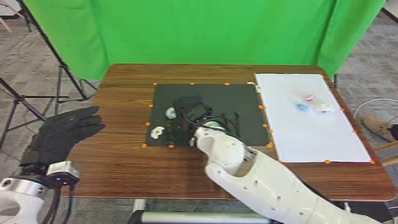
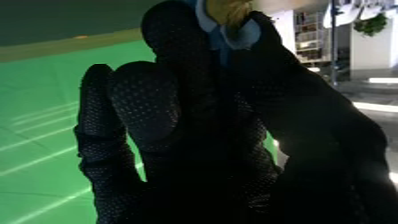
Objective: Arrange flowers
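Hanging beyond the dark mat [image 1: 240,95], a green curtain [image 1: 213,35] backs the brown worktop [image 1: 124,170] that spreads around the mat. A white sheet [image 1: 311,140] lies right of the mat, bearing a cluster of small flowers [image 1: 323,107]. Left of the mat, the left hand [image 1: 60,134] is barely spread, fingers loosely extended. Over the mat, the right hand [image 1: 189,106] pinches a blue-petalled flower [image 2: 244,37] between thumb and fingertip. Two pale flowers [image 1: 157,132] lie on the mat's left part, beside that hand.
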